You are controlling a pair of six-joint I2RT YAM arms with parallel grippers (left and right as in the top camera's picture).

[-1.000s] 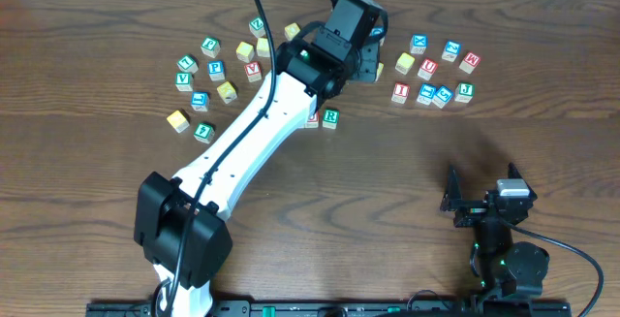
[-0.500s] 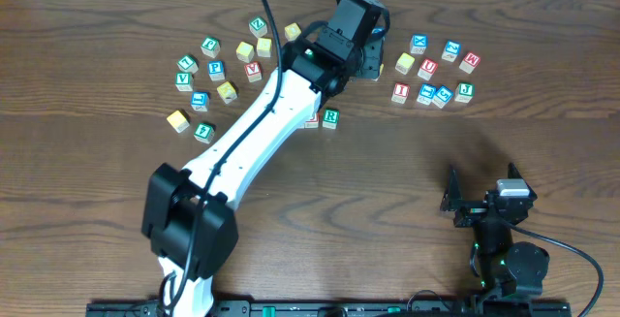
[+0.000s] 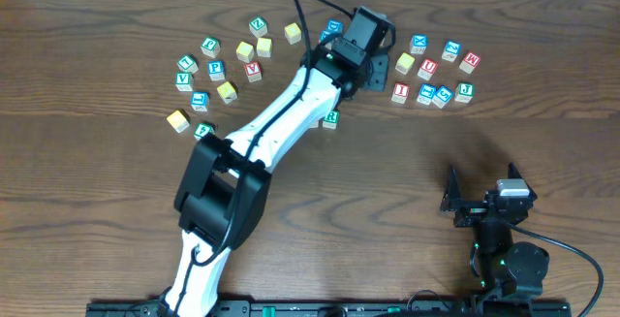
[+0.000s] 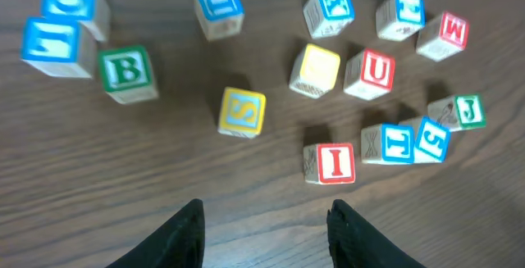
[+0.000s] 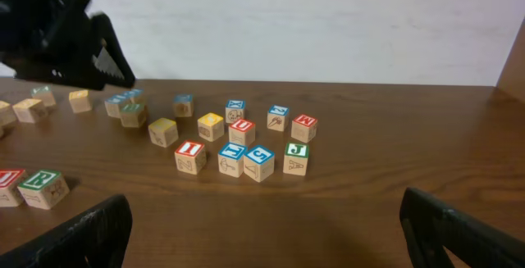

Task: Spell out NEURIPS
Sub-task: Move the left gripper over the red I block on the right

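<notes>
Lettered wooden blocks lie on the brown table. My left gripper [image 3: 374,71] hovers open and empty over the back middle, at the right cluster's edge. In the left wrist view its fingers [image 4: 267,223] frame bare wood, with a yellow S block [image 4: 242,111] ahead, a red I block [image 4: 335,163] ahead right and a red U block [image 4: 376,71] beyond. The I block [image 3: 400,92] and U block [image 3: 427,68] also show overhead. A green R block [image 3: 331,118] sits beside the arm. A blue P block [image 3: 215,68] lies in the left cluster. My right gripper [image 3: 484,201] rests open and empty at the front right.
Several loose blocks form a left cluster around a yellow block [image 3: 177,120] and a right cluster up to a red M block [image 3: 471,62]. The left arm [image 3: 281,133] lies diagonally across the table and hides blocks beneath it. A green B block [image 4: 127,73] lies ahead left.
The left arm has swung rightward across the table, and its gripper has moved slightly right toward the right cluster. The right arm has not moved.
</notes>
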